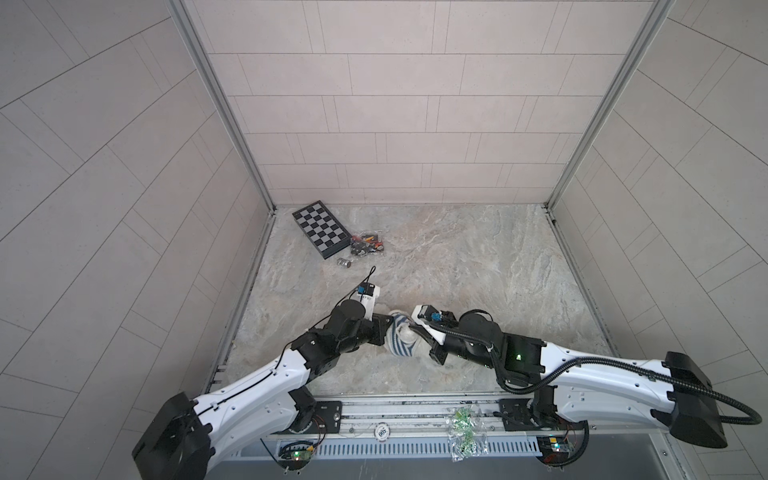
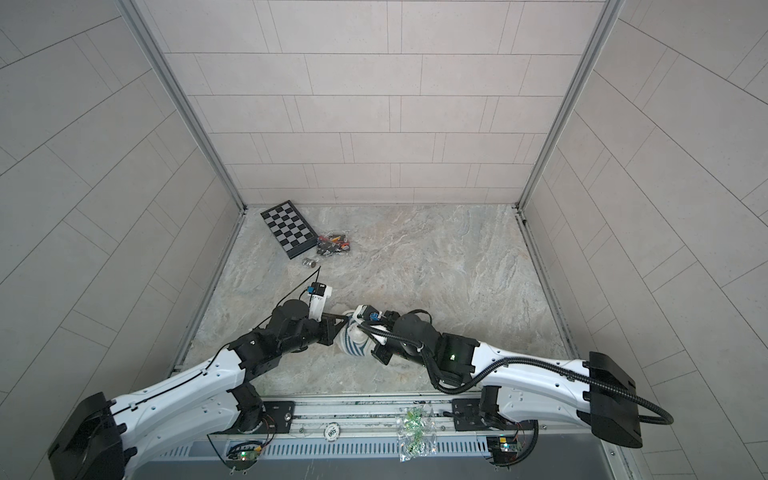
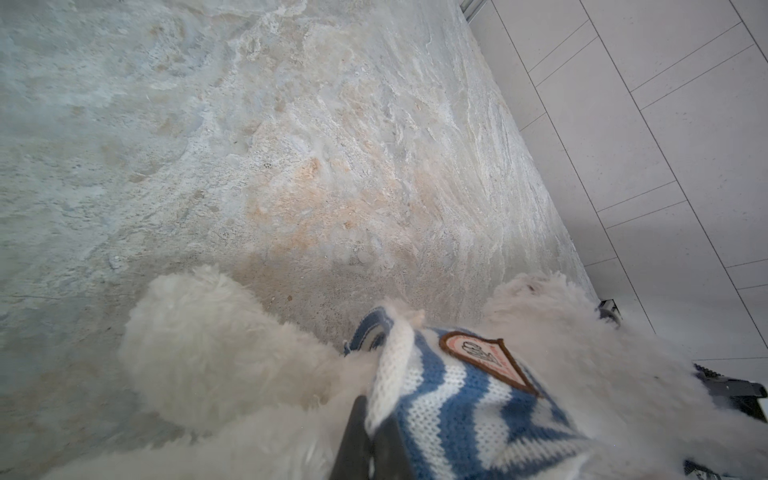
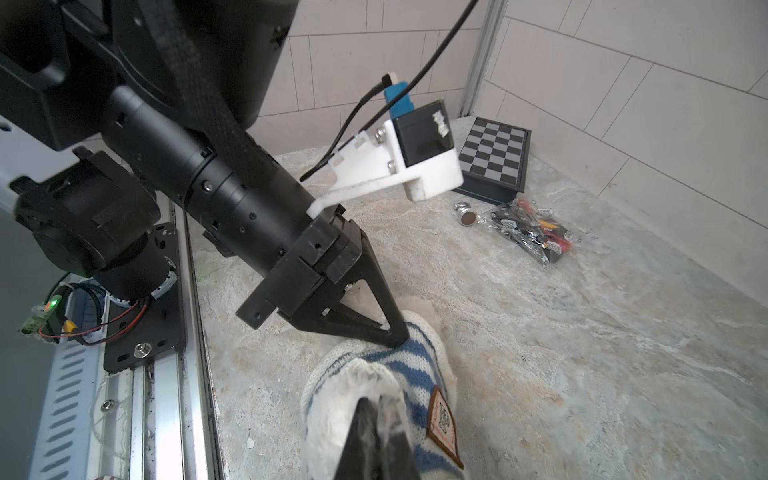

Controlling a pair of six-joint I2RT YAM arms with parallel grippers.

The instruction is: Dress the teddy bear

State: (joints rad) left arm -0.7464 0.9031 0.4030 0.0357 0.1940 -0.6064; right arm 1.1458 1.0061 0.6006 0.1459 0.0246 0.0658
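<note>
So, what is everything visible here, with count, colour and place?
fluffy plush teddy bear: one, white, table's near middle
striped knit shirt: one, blue-white, partly over the bear
folded chessboard box: one, black-grey, far left corner
clear bag of small parts: one, black-red contents, beside chessboard
small metal cylinder: one, silver, near that bag
clear bag of green pieces: one, green, front rail
marble-patterned table: one, beige-grey
left gripper: one, black, shut on the shirt
right gripper: one, black, shut on the bear
</note>
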